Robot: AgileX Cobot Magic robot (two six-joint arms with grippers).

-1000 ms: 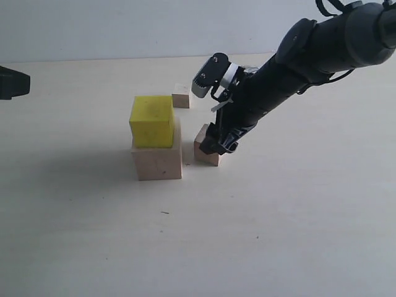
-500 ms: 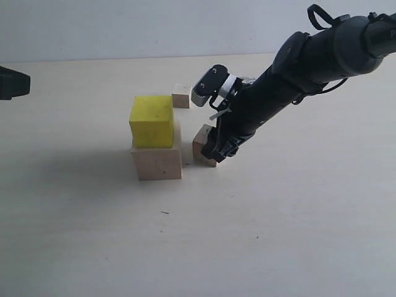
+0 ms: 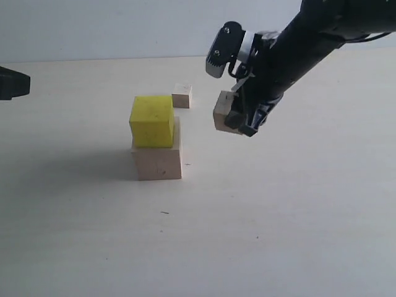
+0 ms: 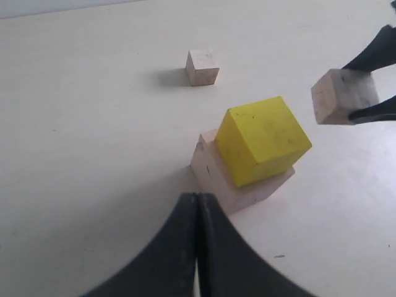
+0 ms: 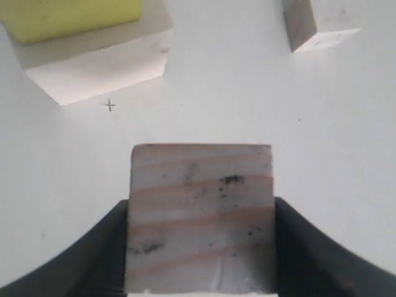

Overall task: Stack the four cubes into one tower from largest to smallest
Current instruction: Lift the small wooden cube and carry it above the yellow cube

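Observation:
A yellow cube [image 3: 151, 120] sits on the largest pale wood cube [image 3: 158, 162] at the table's middle left; both show in the left wrist view as the yellow cube [image 4: 263, 139] on the wood cube [image 4: 216, 176]. My right gripper [image 3: 234, 119] is shut on a small pale wood cube [image 3: 223, 110], held in the air to the right of the stack, about level with the yellow cube. In the right wrist view that cube [image 5: 201, 216] fills the jaws. The smallest wood cube [image 3: 181, 96] rests on the table behind the stack. My left gripper [image 4: 197, 204] is shut and empty.
The pale tabletop [image 3: 260, 216] spreads wide in front and to the right of the stack. A dark part of the left arm [image 3: 12, 83] pokes in at the left edge. A plain wall runs along the back.
My right gripper has lifted the small wood cube off the table from beside the stack's base, up and slightly to the right. The stack and the smallest cube have not moved.

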